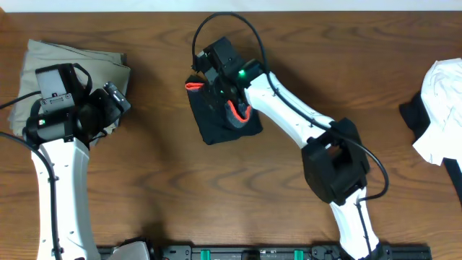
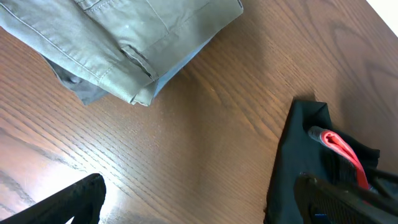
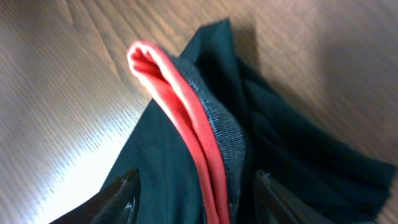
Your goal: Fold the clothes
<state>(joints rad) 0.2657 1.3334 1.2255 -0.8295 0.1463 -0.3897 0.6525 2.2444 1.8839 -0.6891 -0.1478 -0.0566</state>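
- Now your right gripper (image 3: 196, 196) straddles the red waistband (image 3: 180, 99) of the leggings (image 1: 213, 126), jaws half apart, clamping nothing.
- Your left gripper (image 2: 199, 202) hangs spread wide near khaki trousers (image 2: 124, 37).

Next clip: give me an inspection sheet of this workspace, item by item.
Surface: brown wood table.
Job's things: black leggings folded small at centre, red waistband bunched up.
Clutter: khaki trousers far left; white garment at right edge.
Grippers: left gripper open, empty, near the trousers; right gripper open, fingers either side of the waistband.
Cables: black cable loops above the right arm.
Surroundings: black rail at near edge.
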